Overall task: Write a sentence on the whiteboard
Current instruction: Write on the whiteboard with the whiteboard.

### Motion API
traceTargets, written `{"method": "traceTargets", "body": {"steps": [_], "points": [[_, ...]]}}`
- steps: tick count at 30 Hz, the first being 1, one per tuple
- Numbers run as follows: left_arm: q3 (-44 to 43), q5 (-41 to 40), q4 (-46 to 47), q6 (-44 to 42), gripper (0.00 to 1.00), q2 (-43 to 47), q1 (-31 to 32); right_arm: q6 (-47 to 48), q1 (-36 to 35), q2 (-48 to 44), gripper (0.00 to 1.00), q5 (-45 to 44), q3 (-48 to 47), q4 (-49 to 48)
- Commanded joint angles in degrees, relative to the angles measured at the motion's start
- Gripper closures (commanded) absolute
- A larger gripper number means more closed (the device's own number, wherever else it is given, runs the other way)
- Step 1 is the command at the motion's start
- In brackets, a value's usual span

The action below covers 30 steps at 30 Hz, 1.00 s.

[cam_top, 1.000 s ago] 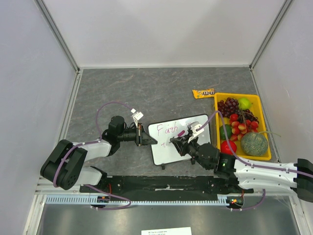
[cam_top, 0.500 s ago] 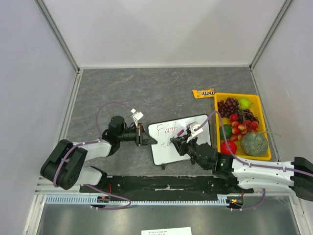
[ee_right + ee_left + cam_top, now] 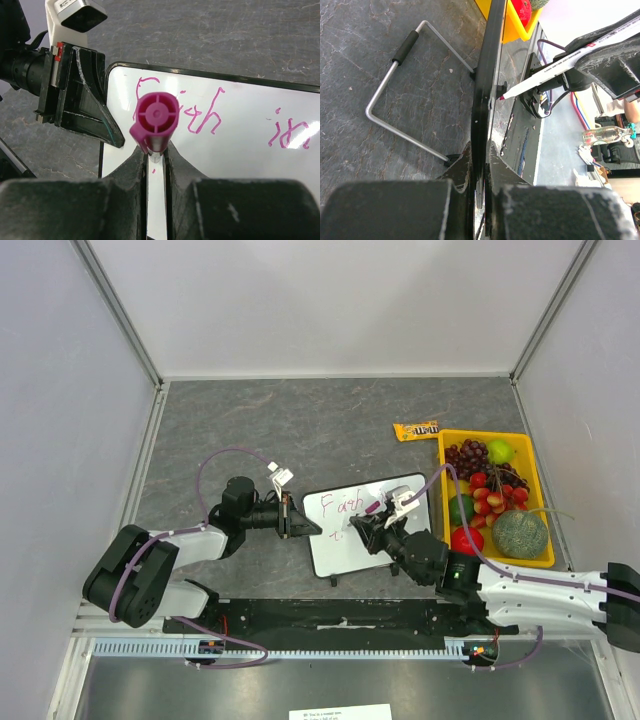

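At the left end of the whiteboard [image 3: 240, 155], part of the sentence [image 3: 202, 120] is covered by the marker [image 3: 155, 117] in the right wrist view; the board's right edge is cut off. From above, the lower line is perhaps too small to be read.

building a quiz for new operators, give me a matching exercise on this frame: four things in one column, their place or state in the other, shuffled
1 left gripper
2 right gripper
3 yellow tray
4 candy packet

a holds fruit, right of the whiteboard
b shut on the pink marker
c lies on the table just left of the tray
d shut on the whiteboard's left edge

Pairs: 1-d, 2-b, 3-a, 4-c
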<state>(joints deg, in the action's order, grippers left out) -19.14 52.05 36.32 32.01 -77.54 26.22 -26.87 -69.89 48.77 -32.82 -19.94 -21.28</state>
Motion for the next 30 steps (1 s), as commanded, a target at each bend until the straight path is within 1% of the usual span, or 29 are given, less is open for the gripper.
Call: {"method": "traceTargets", "body": {"steps": [1, 10, 20, 23, 30], "points": [[0.7, -3.8, -6.5, -6.3, 0.98, -1.6, 0.6, 0.9, 0.0, 2.0, 1.00, -0.8, -2.6, -2.0], [0.7, -3.8, -6.5, -6.4, 0.98, -1.6, 0.7, 0.1, 0.0, 3.5, 1.00, -1.0, -1.6, -2.8], [0.7, -3.8, -6.5, -6.3, 0.98, -1.7, 0.6, -1.8, 0.2, 3.6, 1.00, 2.5, -0.8, 1.5], [0.6, -3.8, -6.5, -6.3, 0.98, -1.7, 0.6, -2.7, 0.0, 2.8, 1.00, 2.2, -0.2, 2.4], [0.6, -3.9, -6.5, -6.4, 0.98, -1.7, 0.7, -2.6, 0.1, 0.2, 1.00, -1.4, 0.3, 3.6]]}}
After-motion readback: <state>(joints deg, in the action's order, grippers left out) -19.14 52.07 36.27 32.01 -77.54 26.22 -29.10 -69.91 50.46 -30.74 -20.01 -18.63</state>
